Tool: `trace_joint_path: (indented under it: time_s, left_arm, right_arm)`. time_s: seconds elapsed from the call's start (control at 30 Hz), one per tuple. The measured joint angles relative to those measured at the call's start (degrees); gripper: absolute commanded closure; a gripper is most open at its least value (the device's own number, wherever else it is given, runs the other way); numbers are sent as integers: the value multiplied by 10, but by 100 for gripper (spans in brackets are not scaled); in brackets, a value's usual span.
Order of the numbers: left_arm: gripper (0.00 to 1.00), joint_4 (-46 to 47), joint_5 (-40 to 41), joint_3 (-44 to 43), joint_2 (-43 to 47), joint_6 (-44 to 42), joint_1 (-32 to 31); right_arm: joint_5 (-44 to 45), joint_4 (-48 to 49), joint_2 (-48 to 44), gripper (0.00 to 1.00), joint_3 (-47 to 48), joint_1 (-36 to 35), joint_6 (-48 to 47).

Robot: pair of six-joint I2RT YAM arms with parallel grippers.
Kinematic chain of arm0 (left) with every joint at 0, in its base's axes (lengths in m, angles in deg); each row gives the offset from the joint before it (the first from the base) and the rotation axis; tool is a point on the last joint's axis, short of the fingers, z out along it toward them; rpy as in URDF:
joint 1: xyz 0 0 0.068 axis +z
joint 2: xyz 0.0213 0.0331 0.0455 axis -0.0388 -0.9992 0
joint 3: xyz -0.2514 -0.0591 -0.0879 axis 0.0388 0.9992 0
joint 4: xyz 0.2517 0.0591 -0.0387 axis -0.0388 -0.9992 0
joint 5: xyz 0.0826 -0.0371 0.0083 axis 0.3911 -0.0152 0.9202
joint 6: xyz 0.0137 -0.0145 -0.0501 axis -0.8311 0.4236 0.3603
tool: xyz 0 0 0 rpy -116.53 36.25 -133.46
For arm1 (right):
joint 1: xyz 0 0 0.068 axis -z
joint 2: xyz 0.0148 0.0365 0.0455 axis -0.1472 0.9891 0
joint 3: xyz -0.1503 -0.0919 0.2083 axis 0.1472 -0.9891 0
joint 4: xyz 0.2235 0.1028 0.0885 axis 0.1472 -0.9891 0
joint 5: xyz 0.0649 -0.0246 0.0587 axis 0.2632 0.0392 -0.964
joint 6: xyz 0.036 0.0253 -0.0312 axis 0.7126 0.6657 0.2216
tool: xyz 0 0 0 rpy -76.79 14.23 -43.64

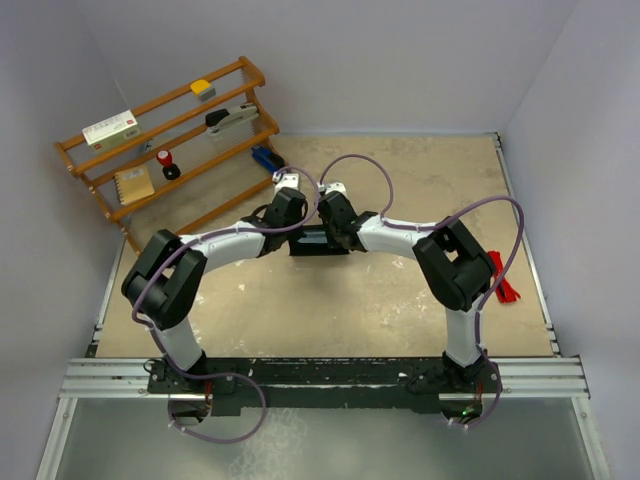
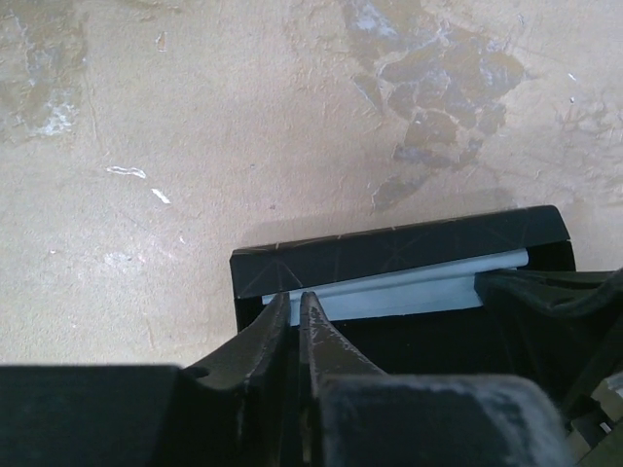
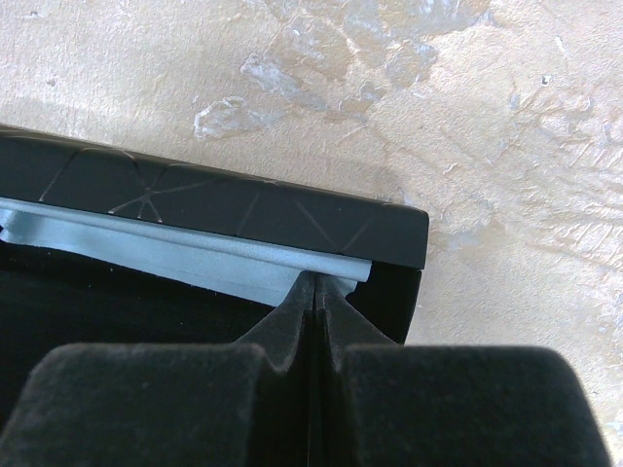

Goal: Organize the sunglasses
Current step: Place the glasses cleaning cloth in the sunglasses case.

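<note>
Two arms reach inward from either side and meet over an open black case at the middle of the table. A pale blue cloth lies inside the case as a long strip along the raised far wall.

The left pincer is very narrow. Only a thin slit shows between its fingers, and the tips sit at the near edge of the cloth, toward one end of the case. We cannot tell whether anything is caught between them.

The right pincer is fully closed, with the fingers pressed together. Its tips meet right at the cloth's end, close to the case's other corner. We cannot tell whether the cloth is nipped there.

The sunglasses are small, bright red and folded. They lie on the table at its right edge, beside the right arm's elbow and well apart from the case and both pincers.

A wooden rack leans in the far left corner. It carries a white box, a yellow block, a stapler, a red and black stamp and a small notebook. A blue object lies near its right end.
</note>
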Motion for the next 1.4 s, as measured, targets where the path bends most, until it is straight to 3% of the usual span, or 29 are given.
trace_joint_path:
  time_s: [0.77, 1.4]
  left_arm:
    - [100, 1, -21, 17, -3, 12, -50]
    - [100, 36, 20, 20, -41, 16, -40]
  right_arm:
    - [0, 0, 0, 100, 0, 0, 0]
    - [0, 0, 0, 100, 0, 0, 0]
